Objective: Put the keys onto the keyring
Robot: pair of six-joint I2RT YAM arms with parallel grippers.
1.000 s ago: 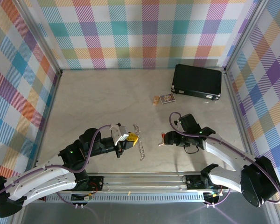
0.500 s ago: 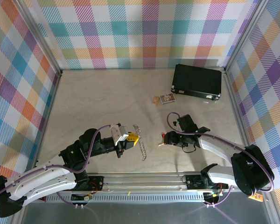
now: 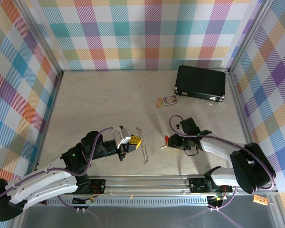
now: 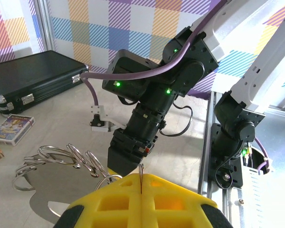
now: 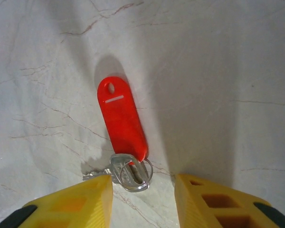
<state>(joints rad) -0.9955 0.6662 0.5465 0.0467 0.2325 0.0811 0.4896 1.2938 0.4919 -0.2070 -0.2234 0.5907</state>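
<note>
The left end effector [image 4: 141, 178] is pinched fully together, with a thin wire of the keyring [image 4: 61, 159] caught between its yellow pads. The silver loop juts out in front of it, over the near part of the worktop [image 3: 99, 104]. Well to the right, the key [image 5: 127, 137] lies flat, its red head pointing away. Its silver blade and small split ring are nearest the right end effector [image 5: 142, 184], whose yellow fingers stand narrowly apart on either side of that ring, gripping nothing. The red head bears a short white bar with no lettering I can read. Far back sit a black case [image 3: 201, 81] and a printed card [image 3: 170, 99], its print too small to read.
</note>
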